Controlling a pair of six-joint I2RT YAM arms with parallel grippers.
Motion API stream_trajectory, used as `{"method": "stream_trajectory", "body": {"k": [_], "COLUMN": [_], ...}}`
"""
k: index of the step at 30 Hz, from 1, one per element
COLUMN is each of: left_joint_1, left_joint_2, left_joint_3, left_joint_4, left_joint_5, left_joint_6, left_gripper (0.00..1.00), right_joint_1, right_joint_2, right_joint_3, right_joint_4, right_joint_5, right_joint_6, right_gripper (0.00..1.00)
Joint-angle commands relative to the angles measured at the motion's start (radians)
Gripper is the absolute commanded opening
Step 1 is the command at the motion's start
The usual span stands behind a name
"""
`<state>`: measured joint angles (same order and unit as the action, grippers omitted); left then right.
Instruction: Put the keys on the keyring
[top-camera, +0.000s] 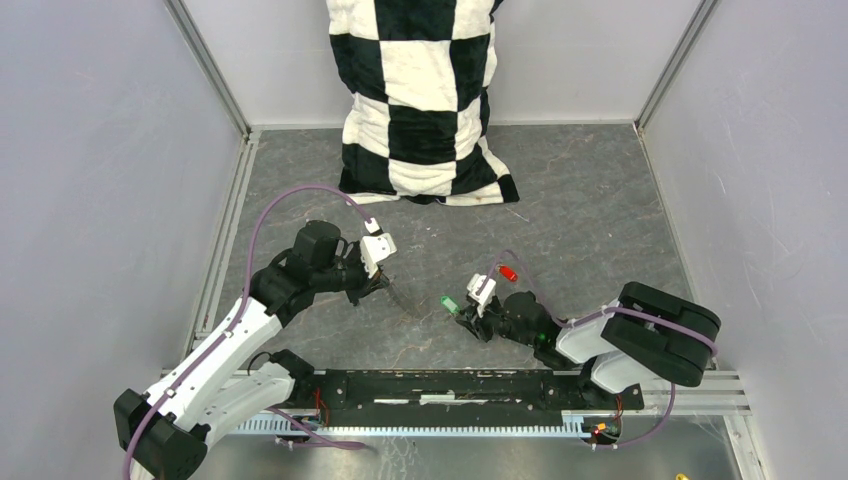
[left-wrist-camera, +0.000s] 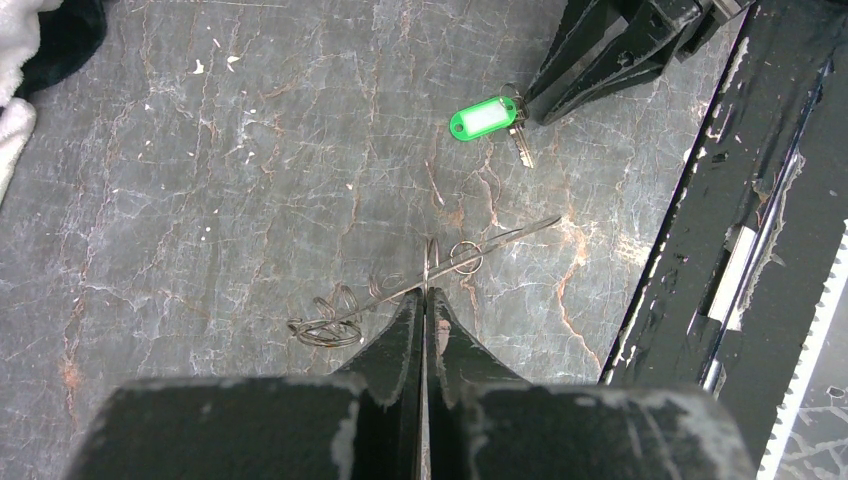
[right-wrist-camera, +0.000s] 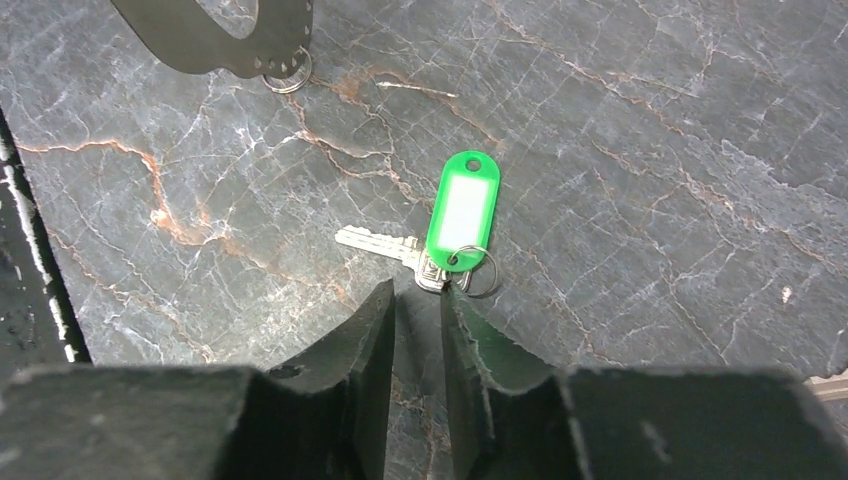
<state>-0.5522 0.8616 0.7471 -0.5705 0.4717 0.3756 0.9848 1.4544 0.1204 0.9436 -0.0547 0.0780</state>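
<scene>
- The left pincer (left-wrist-camera: 425, 292) is clamping its jaws together on the flat metal plate of the keyring (left-wrist-camera: 500, 240). It is holding it high, well to the left-arm side of the green key (left-wrist-camera: 487, 117). The plate is clear of the desk (left-wrist-camera: 200, 180).
- The right pincer (right-wrist-camera: 418, 300) is hovering with its jaws a narrow gap apart and nothing between them, the tips just beside the green key's metal head.
- The green key is lying flat on the desk, with a small split ring (right-wrist-camera: 490, 280) showing at its head.
- The red key (top-camera: 508, 271) is lying near the green key, on the side away from the arm bases.
- As I judge it, the right pincer is lining up to pick up the green key while the left is steadying the plate.
- The next move is calling for a clean pinch on the key's head. The key then needs lifting so its ring is hanging free, and threading onto the end of the plate that is pointing toward the green key's side.
</scene>
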Motion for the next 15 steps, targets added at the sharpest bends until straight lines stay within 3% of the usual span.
{"method": "stream_trajectory", "body": {"k": [1,11,15], "left_joint_1": [0.000,0.000,0.000], "left_joint_2": [-0.012,-0.016,-0.017], "left_joint_3": [0.043,0.041,0.040], "left_joint_4": [0.012,0.012,0.008], "left_joint_5": [0.000,0.002,0.001], "left_joint_6": [-0.023,-0.029,-0.029], "left_gripper": [0.02,0.02,0.02], "right_joint_1": [-0.017,-0.048,-0.070], "right_joint_2": [0.013,-0.008,-0.034], "right_joint_3": [-0.002,-0.001,-0.016], "right_joint_4": [0.077,0.079,0.069], "right_joint_5": [-0.071,-0.099,-0.113], "right_joint_6": [0.002,-0.026,-0.022], "right_gripper": [0.26,0.00,0.00]}}
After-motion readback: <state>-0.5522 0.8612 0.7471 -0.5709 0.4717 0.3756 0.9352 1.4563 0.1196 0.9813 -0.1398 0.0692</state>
